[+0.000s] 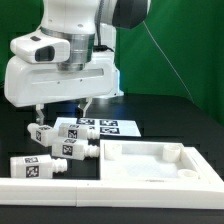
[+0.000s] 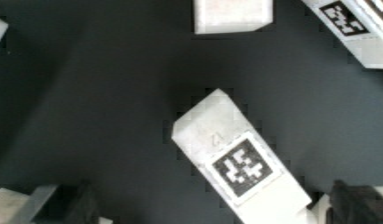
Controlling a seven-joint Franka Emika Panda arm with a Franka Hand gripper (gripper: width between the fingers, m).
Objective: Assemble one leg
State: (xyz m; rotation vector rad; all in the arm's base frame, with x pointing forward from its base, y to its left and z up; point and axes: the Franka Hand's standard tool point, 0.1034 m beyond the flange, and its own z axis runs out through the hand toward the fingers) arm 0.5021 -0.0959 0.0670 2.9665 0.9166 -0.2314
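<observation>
Several white legs with black-and-white tags lie on the black table: one point(image 1: 42, 133), one point(image 1: 74, 130), one point(image 1: 72, 149) and one point(image 1: 35, 167) at the exterior view's left. My gripper point(image 1: 62, 110) hangs open just above the two rear legs and holds nothing. In the wrist view one leg point(image 2: 223, 145) lies tilted on the table between my two dark fingertips point(image 2: 63, 205), with its tag facing the camera. My gripper point(image 2: 209, 208) is apart from it and above it.
The large white tray-like panel point(image 1: 150, 165) lies at the front, toward the exterior view's right. The marker board point(image 1: 112, 126) lies behind the legs. In the wrist view another white part point(image 2: 232, 15) and a tagged white piece point(image 2: 353, 28) show at the edge.
</observation>
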